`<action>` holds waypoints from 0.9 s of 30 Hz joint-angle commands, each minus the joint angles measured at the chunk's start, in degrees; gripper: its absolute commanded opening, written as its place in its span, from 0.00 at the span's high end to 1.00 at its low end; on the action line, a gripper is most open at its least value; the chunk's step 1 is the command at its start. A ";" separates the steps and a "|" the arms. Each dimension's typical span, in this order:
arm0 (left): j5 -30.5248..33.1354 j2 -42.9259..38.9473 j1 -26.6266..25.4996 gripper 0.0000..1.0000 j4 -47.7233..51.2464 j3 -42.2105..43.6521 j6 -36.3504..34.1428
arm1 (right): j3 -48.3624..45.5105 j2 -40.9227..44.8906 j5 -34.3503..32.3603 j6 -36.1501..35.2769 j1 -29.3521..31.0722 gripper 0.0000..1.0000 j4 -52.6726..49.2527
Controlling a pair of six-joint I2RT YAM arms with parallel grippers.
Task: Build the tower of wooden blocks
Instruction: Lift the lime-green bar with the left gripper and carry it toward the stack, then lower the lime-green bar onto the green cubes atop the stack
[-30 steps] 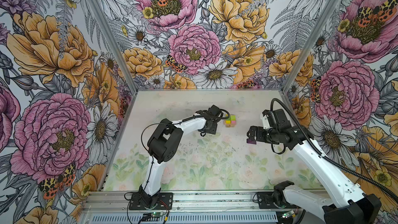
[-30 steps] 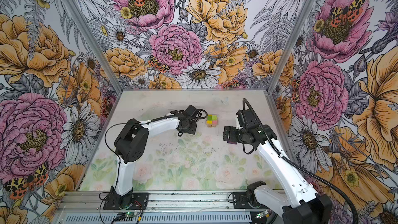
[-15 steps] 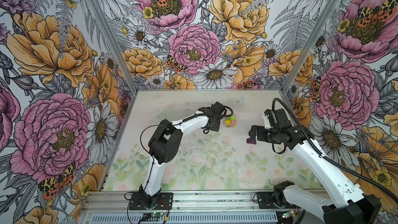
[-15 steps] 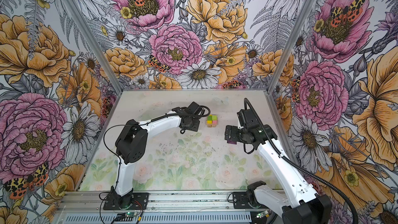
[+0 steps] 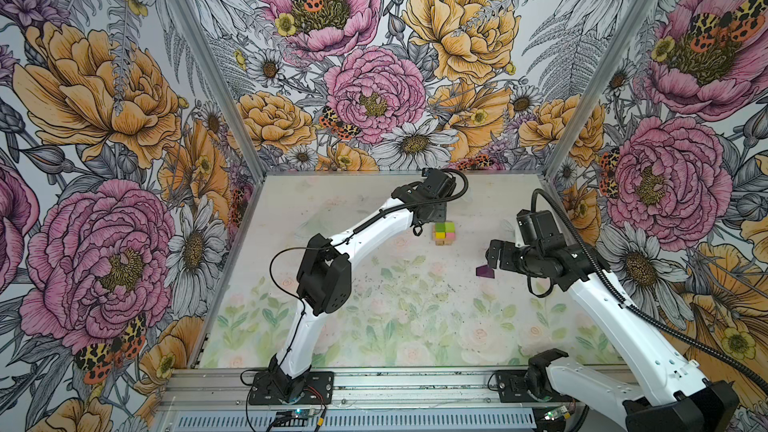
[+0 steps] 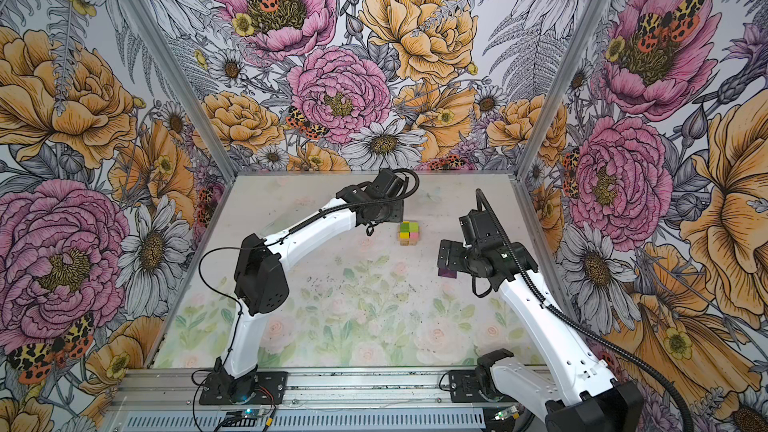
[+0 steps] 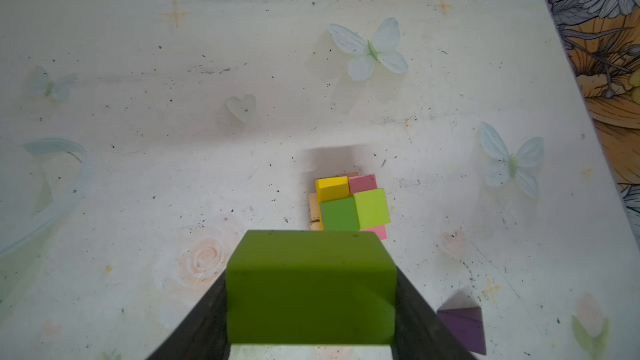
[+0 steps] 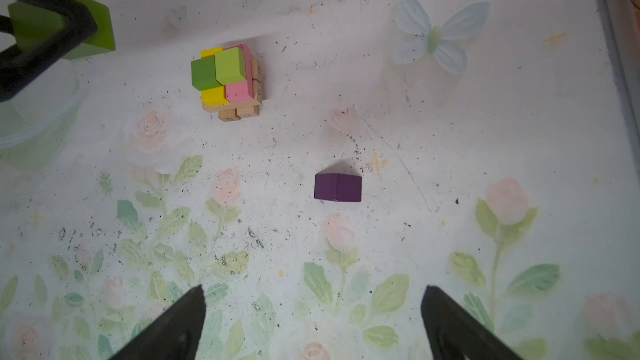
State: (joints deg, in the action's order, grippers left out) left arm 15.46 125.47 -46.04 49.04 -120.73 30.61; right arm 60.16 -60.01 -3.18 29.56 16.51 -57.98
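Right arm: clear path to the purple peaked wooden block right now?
Probably yes. The right gripper is open, the purple peaked wooden block lies alone ahead of it, and the wood block tower stands well apart.

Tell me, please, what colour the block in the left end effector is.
The block is lime green, seen best in the left wrist view.

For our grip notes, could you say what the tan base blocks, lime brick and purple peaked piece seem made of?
Tan base blocks: bare wood, grain flecks visible on their ends. Lime brick: matte, even paint, no grain showing; probably wood beneath. Purple peaked piece: matte paint too, likely wood.
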 commanded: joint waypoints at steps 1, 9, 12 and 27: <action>2.42 3.91 -1.48 0.50 3.47 -5.44 2.73 | 1.10 1.25 -2.38 0.96 -0.32 0.01 0.67; 5.10 10.90 -3.22 0.49 8.98 -17.59 4.67 | 1.85 2.35 -4.92 1.04 -1.26 0.01 0.60; 5.19 12.07 -3.34 0.49 9.83 -19.12 5.38 | 1.98 2.12 -5.24 1.20 -1.45 0.01 0.67; 3.70 15.97 -3.57 0.50 9.94 -21.56 6.92 | 0.87 2.26 -4.85 -0.12 -3.50 0.01 0.67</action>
State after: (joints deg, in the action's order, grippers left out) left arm 19.05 140.81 -49.50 58.78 -140.25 36.36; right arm 60.16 -58.54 -7.33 29.98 13.41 -57.95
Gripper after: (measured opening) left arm 0.636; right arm 0.992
